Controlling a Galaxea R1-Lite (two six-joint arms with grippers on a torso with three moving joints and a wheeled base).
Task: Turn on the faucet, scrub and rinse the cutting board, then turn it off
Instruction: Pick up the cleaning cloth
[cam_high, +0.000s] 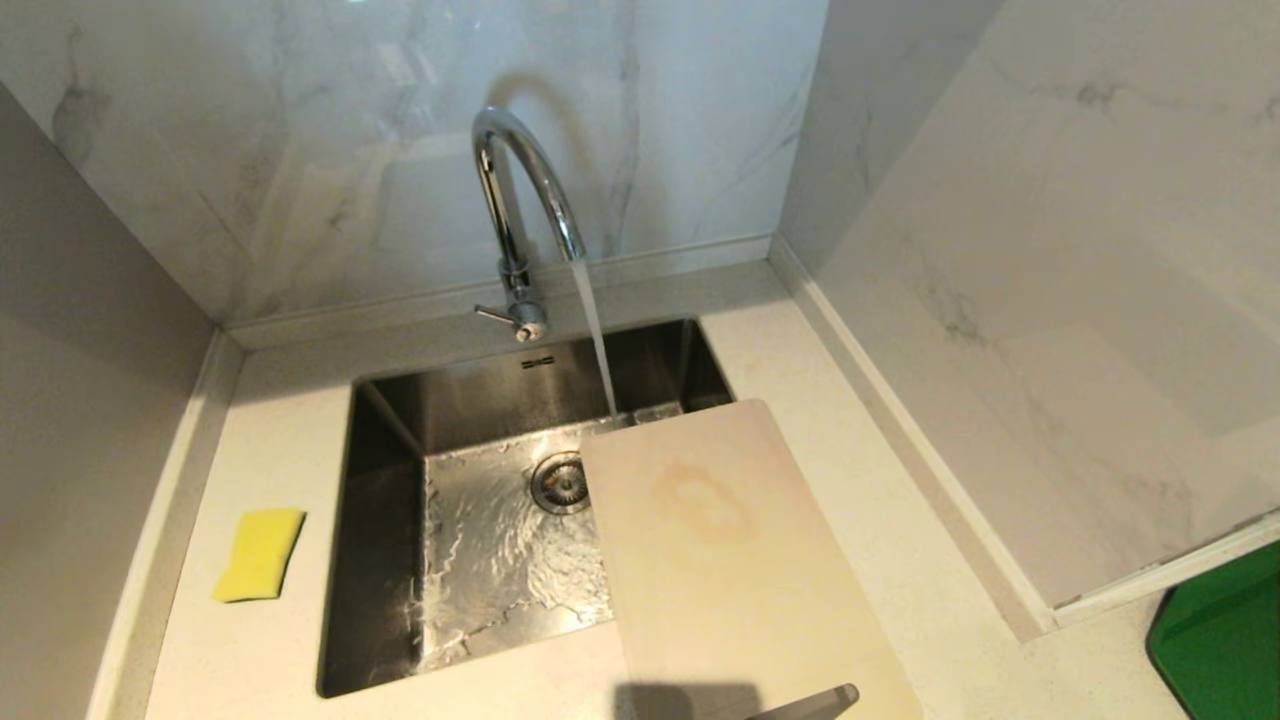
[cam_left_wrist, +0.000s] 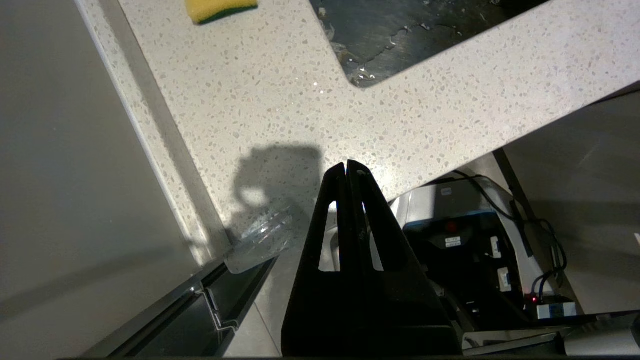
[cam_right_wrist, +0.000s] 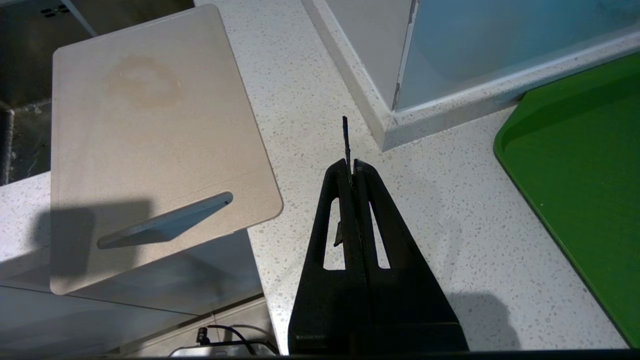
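Water runs from the chrome faucet (cam_high: 515, 190) into the steel sink (cam_high: 380, 560); its lever (cam_high: 505, 317) points left. The beige cutting board (cam_high: 730, 560) lies flat across the sink's right rim and the counter. It carries a brownish ring stain, and its slot handle (cam_right_wrist: 165, 227) overhangs the counter's front edge. The stream falls just past the board's far left corner. My left gripper (cam_left_wrist: 347, 164) is shut and empty above the front edge of the counter, left of the sink. My right gripper (cam_right_wrist: 351, 162) is shut over the counter to the right of the cutting board (cam_right_wrist: 150, 145). A thin dark strip pokes past its tips.
A yellow-and-green sponge (cam_high: 260, 553) lies on the counter left of the sink, also visible as the sponge (cam_left_wrist: 220, 9) in the left wrist view. A green tray (cam_high: 1225, 640) sits at the far right. Marble walls close in the back and the right.
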